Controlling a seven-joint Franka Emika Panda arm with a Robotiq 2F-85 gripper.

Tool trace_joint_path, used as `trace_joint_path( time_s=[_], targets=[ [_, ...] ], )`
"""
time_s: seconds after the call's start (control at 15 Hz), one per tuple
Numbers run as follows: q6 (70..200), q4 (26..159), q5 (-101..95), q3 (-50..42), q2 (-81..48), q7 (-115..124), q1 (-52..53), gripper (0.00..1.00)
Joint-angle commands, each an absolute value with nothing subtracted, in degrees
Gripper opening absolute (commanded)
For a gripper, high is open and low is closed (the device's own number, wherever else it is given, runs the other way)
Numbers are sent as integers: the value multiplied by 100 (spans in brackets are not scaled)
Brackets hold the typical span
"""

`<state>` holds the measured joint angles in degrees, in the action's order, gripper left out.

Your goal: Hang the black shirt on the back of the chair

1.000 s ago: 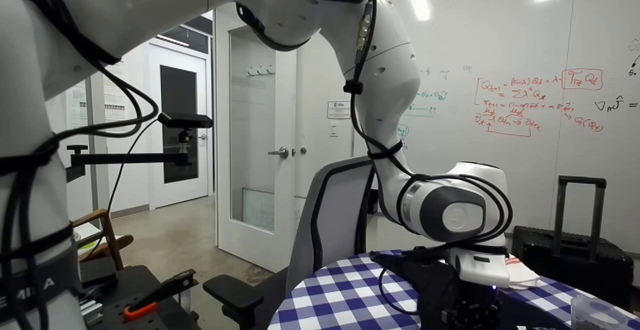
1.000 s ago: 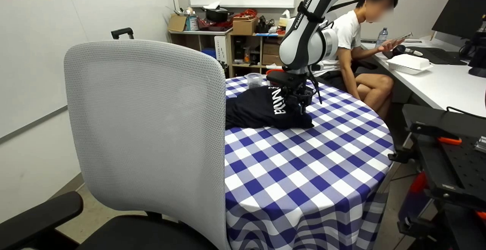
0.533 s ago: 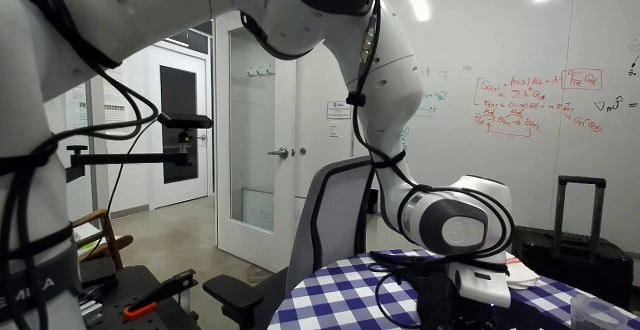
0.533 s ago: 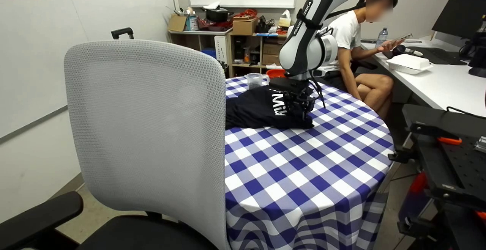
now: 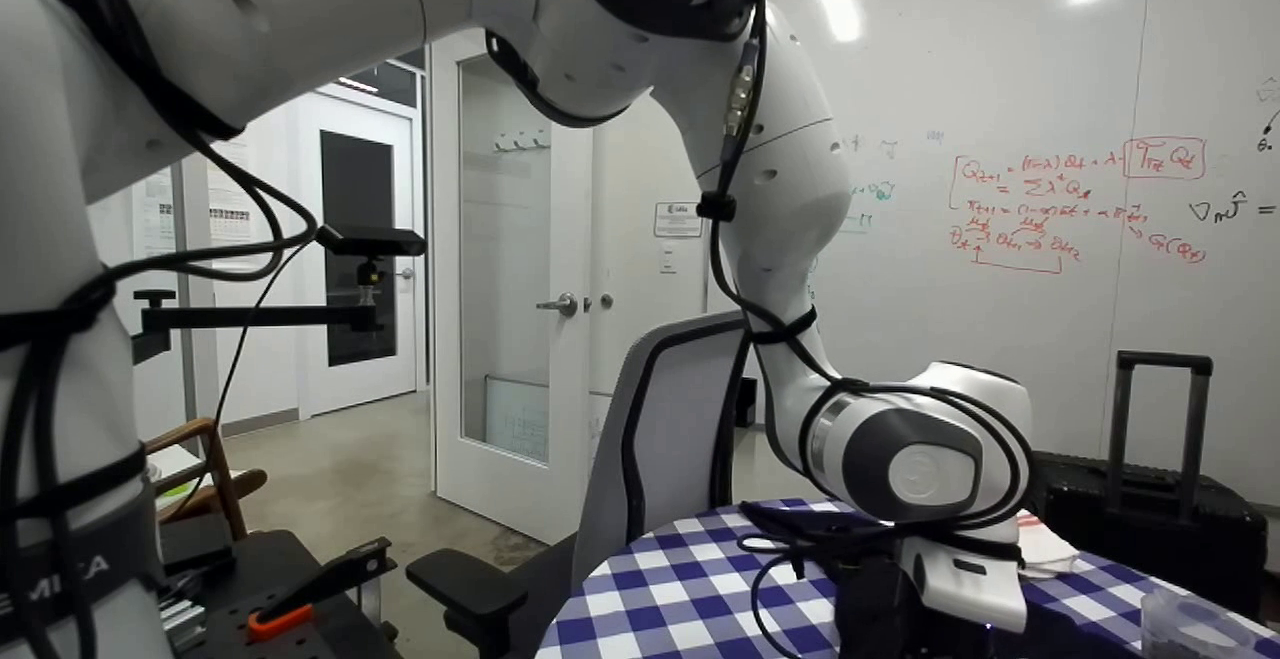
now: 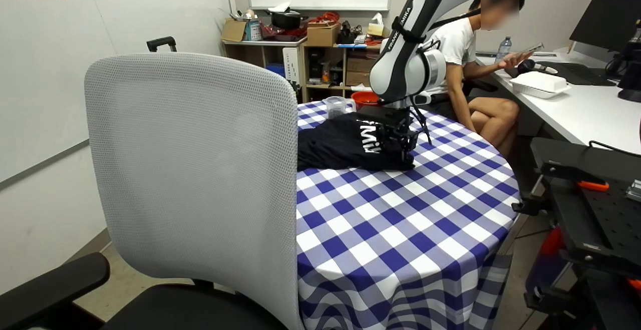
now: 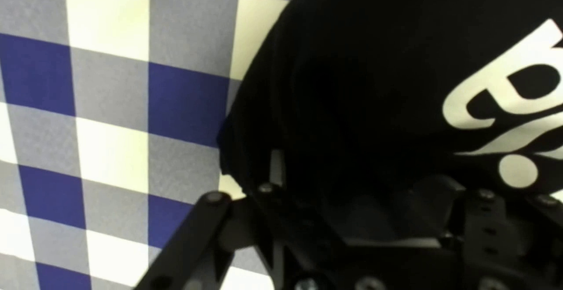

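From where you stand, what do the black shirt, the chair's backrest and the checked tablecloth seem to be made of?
The black shirt: soft matte fabric, perhaps cotton; it lies limp and rumpled.
The chair's backrest: matte grey mesh, likely synthetic; a fine regular weave shows.
The checked tablecloth: dull-finished, probably cloth; its edge drapes in soft folds, though coated plastic is possible.

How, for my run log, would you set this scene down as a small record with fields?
Surface: round table draped in blue-and-white checked cloth
Garment: limp black fabric shirt with white lettering, lying on the table
Hanging place: grey mesh-backed office chair with black armrests, beside the table
Tool: black two-fingered gripper, jaws apart, low at the shirt; contact unclear
Also on table: clear plastic container
Status: shirt not yet hung on the chair
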<state>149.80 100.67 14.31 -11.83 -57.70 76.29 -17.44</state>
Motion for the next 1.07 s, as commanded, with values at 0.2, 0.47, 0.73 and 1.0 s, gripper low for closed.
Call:
trace_joint_path(
  time_s=[0.2,0.47,0.73,1.0],
  targets=[
    [14801,9967,1647,-1309,-5603,7530,-1678,14],
    [14668,10009,1600,-1419,-5103,7588,-1565,0],
    [14288,9882,1416,-1575,-4398,7684,-1307,2],
    [13792,9550,1034,-1768,-3832,7978,-826,2]
  ],
)
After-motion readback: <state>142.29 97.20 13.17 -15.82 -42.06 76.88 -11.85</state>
